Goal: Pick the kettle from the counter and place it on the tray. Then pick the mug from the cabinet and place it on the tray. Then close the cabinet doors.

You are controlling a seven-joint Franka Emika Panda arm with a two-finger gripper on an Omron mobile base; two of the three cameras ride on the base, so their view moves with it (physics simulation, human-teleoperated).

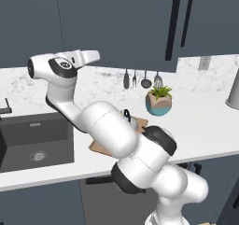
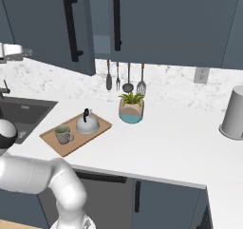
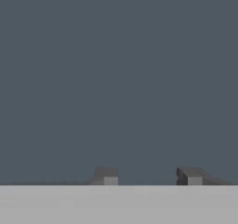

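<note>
The silver kettle [image 2: 88, 123] with its black handle and the olive mug [image 2: 63, 134] both stand on the wooden tray [image 2: 103, 125] on the white counter [image 2: 171, 142]. In the left base view my arm covers most of the tray [image 1: 143, 123], and a bit of the kettle [image 1: 128, 118] peeks out. The left cabinet door [image 2: 45, 23] stands slightly ajar beside the right door [image 2: 156, 19], with a thin pale gap between them. My gripper [image 1: 95, 56] [image 2: 27, 51] is raised close to that left door's flat blue face [image 3: 119, 79]. Its fingertips [image 3: 106, 175] are apart, open [image 3: 148, 176], with nothing between them.
A teal-and-tan plant pot [image 2: 131, 110] [image 1: 158, 102] stands behind the tray, under hanging utensils [image 2: 127, 78]. The dark sink [image 1: 35, 142] lies to the left. A grey canister [image 2: 233, 114] sits at the far right of the counter.
</note>
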